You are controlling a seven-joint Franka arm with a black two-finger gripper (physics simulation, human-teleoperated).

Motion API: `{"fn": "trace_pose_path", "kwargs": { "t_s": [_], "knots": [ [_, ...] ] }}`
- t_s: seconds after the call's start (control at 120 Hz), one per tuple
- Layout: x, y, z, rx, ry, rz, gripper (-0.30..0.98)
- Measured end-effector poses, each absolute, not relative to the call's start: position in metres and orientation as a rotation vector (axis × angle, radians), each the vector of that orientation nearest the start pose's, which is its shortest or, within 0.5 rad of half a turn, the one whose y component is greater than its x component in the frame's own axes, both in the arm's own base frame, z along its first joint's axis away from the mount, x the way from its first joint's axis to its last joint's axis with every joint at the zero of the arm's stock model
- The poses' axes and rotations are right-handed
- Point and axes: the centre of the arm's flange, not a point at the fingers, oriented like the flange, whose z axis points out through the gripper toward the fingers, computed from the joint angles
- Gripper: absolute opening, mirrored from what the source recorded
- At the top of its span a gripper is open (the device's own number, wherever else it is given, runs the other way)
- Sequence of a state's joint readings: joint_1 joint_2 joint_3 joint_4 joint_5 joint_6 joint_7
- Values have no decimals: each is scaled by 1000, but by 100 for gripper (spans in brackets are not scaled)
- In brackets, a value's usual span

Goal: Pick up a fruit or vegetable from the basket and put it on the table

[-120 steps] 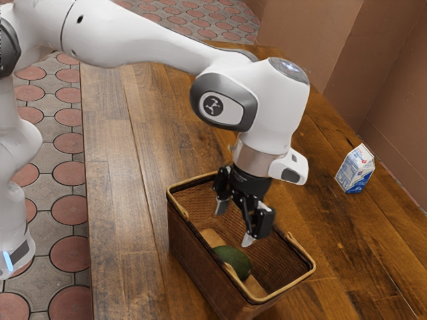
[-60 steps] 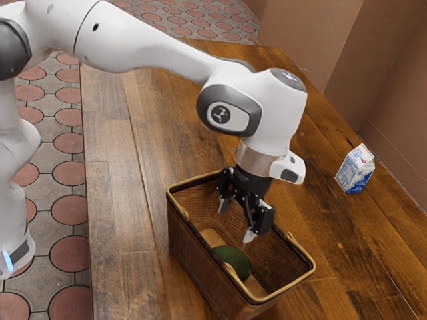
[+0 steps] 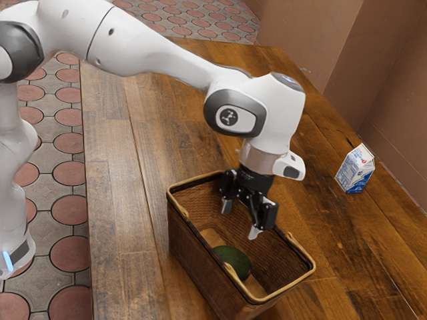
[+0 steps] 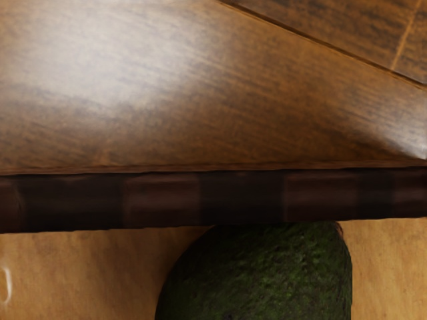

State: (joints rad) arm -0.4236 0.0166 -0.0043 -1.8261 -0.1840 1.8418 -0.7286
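- Green avocado (image 3: 235, 261): rests inside the basket (image 3: 190, 250), penned in by its walls.
- Hand (image 3: 240, 219): spread wide, empty, presumably to straddle the avocado.

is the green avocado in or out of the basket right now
In: the avocado lies inside the basket, below its rim.

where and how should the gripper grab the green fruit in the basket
Around its rounded middle, probably from straight above: the green fruit lies low inside the open-topped basket, walled in at the sides. It sits close to a long wall, so the gripper should likely close along that wall, not across it.
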Motion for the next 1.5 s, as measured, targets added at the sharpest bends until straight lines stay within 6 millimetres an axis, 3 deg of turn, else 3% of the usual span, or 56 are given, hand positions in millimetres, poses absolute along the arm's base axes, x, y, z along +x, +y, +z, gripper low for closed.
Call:
{"fn": "trace_pose_path", "kwargs": {
  "t_s": [0.217,0.367,0.7,0.875,1.042,1.5],
  "knots": [
    [505,-260,516,-3266,-545,159,69],
    [489,-268,512,-3279,-519,169,69],
    [466,-309,505,-3305,-391,159,69],
    [459,-320,507,-3314,-351,146,69],
    [463,-314,508,-3314,-372,139,69],
    [491,-271,508,-3295,-525,113,69]
  ]
}}
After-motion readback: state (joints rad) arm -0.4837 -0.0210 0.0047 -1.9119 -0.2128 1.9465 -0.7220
